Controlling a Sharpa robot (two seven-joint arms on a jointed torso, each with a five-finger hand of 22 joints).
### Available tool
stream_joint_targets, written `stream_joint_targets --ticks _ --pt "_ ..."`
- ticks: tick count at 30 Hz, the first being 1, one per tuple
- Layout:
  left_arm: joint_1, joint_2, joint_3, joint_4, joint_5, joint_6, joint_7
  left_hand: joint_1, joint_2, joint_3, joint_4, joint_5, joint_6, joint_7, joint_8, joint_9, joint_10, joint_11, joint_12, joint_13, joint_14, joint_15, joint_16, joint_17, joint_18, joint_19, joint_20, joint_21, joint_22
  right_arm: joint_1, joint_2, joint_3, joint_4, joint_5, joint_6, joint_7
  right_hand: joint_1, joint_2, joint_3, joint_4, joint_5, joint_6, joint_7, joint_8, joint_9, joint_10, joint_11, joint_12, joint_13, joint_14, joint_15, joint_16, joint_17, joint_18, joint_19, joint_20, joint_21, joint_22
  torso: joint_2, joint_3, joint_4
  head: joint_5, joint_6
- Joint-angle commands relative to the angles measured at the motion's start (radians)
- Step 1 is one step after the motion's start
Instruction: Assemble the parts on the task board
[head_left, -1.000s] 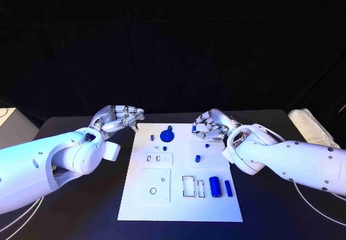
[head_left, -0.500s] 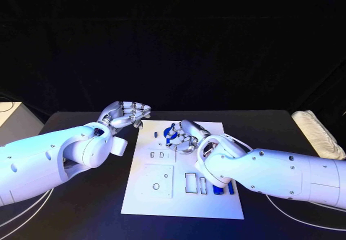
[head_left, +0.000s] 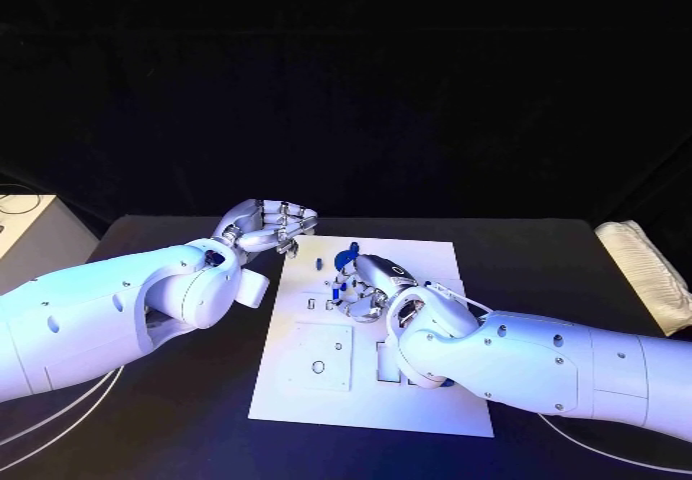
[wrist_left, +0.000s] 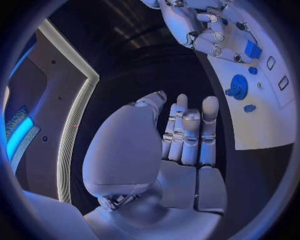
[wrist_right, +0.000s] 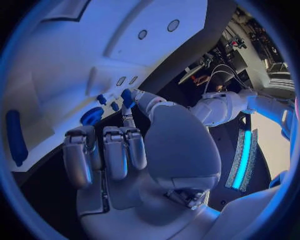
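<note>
parts (head_left: 343, 261) look small, rigid, light, likely slippery; best pinched at the sides. right hand (head_left: 362, 287) pinches a blue piece (wrist_right: 127, 96); left hand (head_left: 267, 229) curled, empty.

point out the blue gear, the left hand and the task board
blue gear (wrist_left: 239, 86), left wrist view, on its round face
left hand (head_left: 267, 225), head view, on the curled fingers
task board (head_left: 433, 400), head view, on a bare patch near its front edge
</note>
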Motion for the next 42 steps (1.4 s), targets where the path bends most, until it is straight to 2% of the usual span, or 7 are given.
stream_joint_targets --ticks 1,6,11,17,42 --pt "0.000 0.004 -0.001 -0.001 -0.013 0.019 -0.006 0.002 0.009 -0.001 0.004 -0.002 -0.009 0.002 0.004 0.002 -0.010 0.001 0.007 0.003 0.009 0.000 0.006 0.003 -0.006 0.008 -0.001 0.007 0.004 -0.007 0.005 -0.001 -0.008 -0.072 0.001 -0.006 -0.005 -0.003 0.001 -0.006 0.003 0.006 -0.003 0.024 0.030 0.089 0.003 0.000 0.248 0.103 0.008 0.004 0.263 -0.007 0.105 0.003 0.002 0.263 0.002 0.0008 0.0012 0.003 -0.005" --pt "-0.001 0.006 -0.002 -0.004 -0.014 0.018 -0.006 0.001 0.009 -0.001 0.004 -0.002 -0.011 0.002 0.004 0.002 -0.013 0.001 0.009 0.005 0.008 0.001 0.006 0.002 -0.007 0.008 -0.001 0.009 0.005 -0.017 0.004 -0.001 -0.010 -0.081 0.006 -0.003 -0.008 -0.006 0.000 -0.007 0.003 0.006 -0.003 0.025 0.030 0.089 0.004 -0.001 0.248 0.103 0.008 0.004 0.263 -0.007 0.105 0.004 0.002 0.263 0.001 0.0014 -0.0011 0.002 -0.011" --pt "-0.003 0.009 -0.003 -0.011 -0.014 0.018 -0.006 -0.001 0.009 -0.001 0.006 -0.002 -0.015 0.003 0.004 0.003 -0.026 0.003 0.012 0.007 -0.005 0.002 -0.006 -0.016 -0.005 -0.001 0.000 0.005 -0.004 -0.026 0.002 -0.001 -0.011 -0.090 0.011 -0.002 -0.014 -0.013 -0.002 -0.008 0.003 0.005 -0.003 0.027 0.031 0.089 0.004 -0.001 0.248 0.103 0.009 0.004 0.263 -0.007 0.105 0.005 0.002 0.263 0.003 0.0006 0.0005 0.001 -0.015" --pt "-0.006 0.010 -0.004 -0.015 -0.014 0.018 -0.006 -0.001 0.009 -0.001 0.006 -0.002 -0.016 0.004 0.004 0.003 -0.028 0.004 0.013 0.008 -0.007 0.003 -0.007 -0.017 -0.005 -0.003 0.001 0.005 -0.006 -0.030 -0.001 -0.001 -0.007 -0.095 0.021 -0.001 -0.021 -0.018 -0.004 -0.007 0.002 0.004 -0.002 0.028 0.031 0.089 0.005 -0.001 0.248 0.103 0.010 0.004 0.263 -0.007 0.105 0.005 0.002 0.263 -0.001 0.0020 -0.0008 0.003 -0.018" --pt "-0.007 0.007 -0.004 -0.015 -0.014 0.019 -0.009 -0.001 0.009 -0.001 0.006 -0.002 -0.017 0.005 0.004 0.003 -0.031 0.004 0.015 0.009 -0.007 0.004 -0.006 -0.016 -0.005 -0.002 0.001 0.006 -0.003 -0.036 0.009 -0.003 -0.022 -0.094 0.050 0.005 -0.038 -0.032 -0.010 -0.005 0.003 -0.004 0.000 0.028 0.029 0.084 0.007 -0.007 0.243 0.103 0.011 0.004 0.263 -0.007 0.105 0.007 0.002 0.263 0.002 0.0026 -0.0021 0.009 -0.020"
